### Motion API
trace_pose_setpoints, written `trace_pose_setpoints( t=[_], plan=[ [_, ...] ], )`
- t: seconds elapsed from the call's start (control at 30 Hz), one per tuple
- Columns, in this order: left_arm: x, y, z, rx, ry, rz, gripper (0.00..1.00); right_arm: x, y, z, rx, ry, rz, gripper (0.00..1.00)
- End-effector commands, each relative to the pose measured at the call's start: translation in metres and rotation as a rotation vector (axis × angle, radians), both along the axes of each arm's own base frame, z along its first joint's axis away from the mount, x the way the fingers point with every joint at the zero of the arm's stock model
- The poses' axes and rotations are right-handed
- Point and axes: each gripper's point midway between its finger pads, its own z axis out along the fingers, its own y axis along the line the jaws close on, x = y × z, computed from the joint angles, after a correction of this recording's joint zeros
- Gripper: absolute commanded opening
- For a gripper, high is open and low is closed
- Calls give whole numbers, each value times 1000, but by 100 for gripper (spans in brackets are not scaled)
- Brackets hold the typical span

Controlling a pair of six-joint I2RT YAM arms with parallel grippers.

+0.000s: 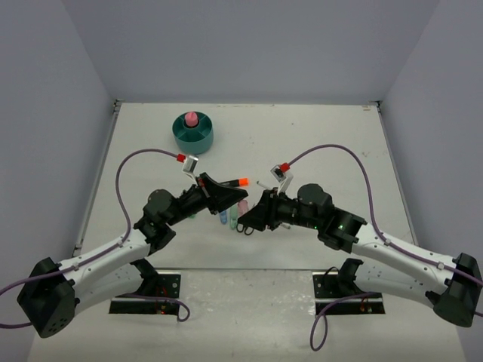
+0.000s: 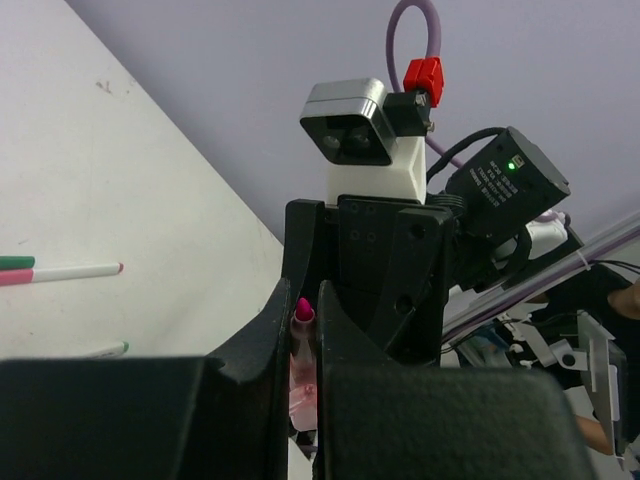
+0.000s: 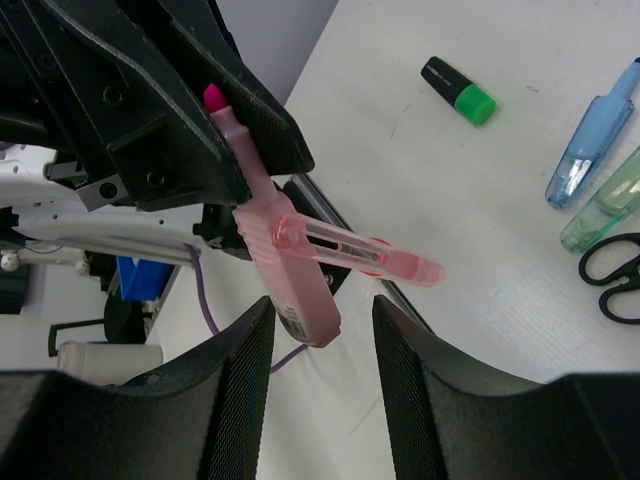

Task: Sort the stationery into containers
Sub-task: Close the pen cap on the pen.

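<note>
My left gripper [image 1: 229,197] is shut on a pink marker [image 2: 303,335], held off the table. In the right wrist view the marker [image 3: 290,285] hangs from the left fingers [image 3: 170,110], its magenta tip up, with a clear pink part sticking out sideways. My right gripper [image 3: 325,335] is open, its jaws just below the marker's lower end, apart from it. A green-capped highlighter [image 3: 458,90], a blue marker [image 3: 590,130], a pale-green marker [image 3: 605,200] and black scissors [image 3: 610,275] lie on the table. The teal organiser [image 1: 192,137] stands at the back with a pink tube [image 1: 191,118] in its centre.
An orange-capped highlighter [image 1: 240,182] lies just beyond the left gripper. Thin white pens [image 2: 60,272] lie on the table to the left in the left wrist view. Both arms meet closely at mid-table. Grey walls enclose the table.
</note>
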Motion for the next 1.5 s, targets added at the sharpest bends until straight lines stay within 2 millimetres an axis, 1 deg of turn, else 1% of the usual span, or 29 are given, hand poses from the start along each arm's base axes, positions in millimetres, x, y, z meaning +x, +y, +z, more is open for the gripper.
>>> trace_pose_setpoints(
  t=[0.0, 0.17, 0.23, 0.27, 0.33, 0.37, 0.4, 0.5, 0.53, 0.57, 0.63, 0.67, 0.73, 0.77, 0.8, 0.83, 0.9, 0.97, 1.0, 1.07, 1.13, 1.23, 1.27, 1.33, 1.4, 1.43, 1.47],
  plan=[
    [-9, -2, 5, -46, -21, -48, 0, 8, 9, 34, 102, -30, 2, 46],
    [-12, -4, 0, -38, -20, -63, 0, 18, 13, 46, 133, -36, -8, 46],
    [-13, -4, 0, -38, -24, -68, 0, 20, 14, 49, 136, -40, -13, 43],
    [-14, -4, -1, -34, -26, -70, 0, 22, 14, 50, 136, -41, -16, 38],
    [-14, -4, -4, -21, -24, -68, 0, 22, 15, 49, 136, -41, -10, 16],
    [-13, -4, -4, -16, -28, -65, 0, 22, 15, 47, 136, -39, -8, 9],
    [-13, -4, -4, -11, -34, -62, 0, 21, 15, 45, 135, -36, -7, 5],
    [-9, -4, -5, 21, -38, -47, 0, 19, 15, 41, 136, -37, 4, 1],
    [-8, -4, 0, 19, -57, -42, 4, 18, 15, 39, 133, -39, 7, 0],
    [-8, -5, 7, 27, -67, -41, 16, 17, 15, 36, 127, -44, 18, 0],
    [-1, -4, 9, 89, -91, -9, 27, 16, 14, 36, 129, -63, 25, 0],
    [2, -3, 17, 99, -115, 8, 36, 15, 14, 36, 129, -69, 30, 0],
    [6, 1, 36, 114, -175, 44, 64, 14, 13, 35, 130, -84, 39, 0],
    [9, 3, 37, 131, -173, 62, 76, 14, 13, 35, 128, -91, 41, 0],
    [11, 5, 43, 146, -188, 84, 86, 13, 13, 34, 128, -97, 47, 0],
    [14, 9, 53, 158, -217, 112, 94, 12, 12, 35, 129, -104, 55, 0],
    [19, 17, 54, 194, -219, 166, 100, 6, 12, 35, 130, -130, 95, 0],
    [26, 25, 53, 231, -235, 222, 100, -3, 13, 39, 146, -158, 150, 0],
    [28, 28, 53, 241, -239, 238, 100, -6, 13, 40, 152, -177, 172, 0],
    [27, 31, 46, 269, -238, 241, 100, -16, 12, 44, 168, -208, 230, 0],
    [15, 26, 49, 238, -270, 180, 100, -28, 10, 48, 179, -264, 304, 0],
    [-11, 12, 54, 163, -321, 23, 100, -39, 6, 53, 182, -324, 375, 0],
    [-17, 8, 53, 148, -325, -20, 100, -41, 6, 55, 183, -347, 394, 0],
    [-25, 1, 53, 116, -312, -88, 100, -46, 3, 59, 182, -382, 422, 0],
    [-37, -3, 58, 71, -305, -162, 100, -49, -1, 62, 177, -407, 435, 0],
    [-40, -4, 59, 59, -303, -182, 99, -49, -2, 64, 174, -420, 436, 0],
    [-43, -5, 60, 46, -303, -202, 96, -50, -3, 65, 173, -435, 442, 0]
  ],
)
